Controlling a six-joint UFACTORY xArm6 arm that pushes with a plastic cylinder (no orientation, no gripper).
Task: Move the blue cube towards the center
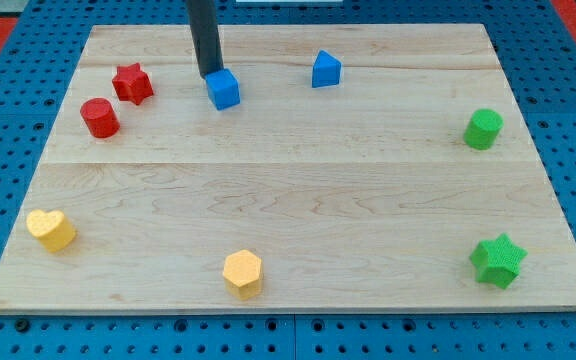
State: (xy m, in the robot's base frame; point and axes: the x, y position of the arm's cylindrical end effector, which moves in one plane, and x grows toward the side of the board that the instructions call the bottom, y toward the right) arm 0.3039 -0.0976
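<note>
My arm enters from the counter's far edge as a straight dark rod, standing close to upright with a slight lean. My tip (209, 75) sits directly against the far-left side of the blue cube (223, 89), touching it or very nearly so; the exact contact is hidden by the cube's top edge. The tool is a plain rod with nothing that opens or closes, so it clamps on nothing.

The blue cube lies in the far-left part of the wooden counter (298, 190), well short of the middle. To its right, near the far edge, stands a second blue block (326, 69) with a peaked top. To its left sit a red star (133, 83) and, just nearer the left edge, a red cylinder (99, 117); these two are close together but apart.

At the right edge stands a green cylinder (484, 129). A green star (498, 260) occupies the near-right corner. A yellow heart (51, 229) lies by the near-left corner, and a yellow hexagonal block (242, 272) rests by the near edge, around its middle.

No containers are on the counter. I can read no writing or labels on any block or on the counter.
</note>
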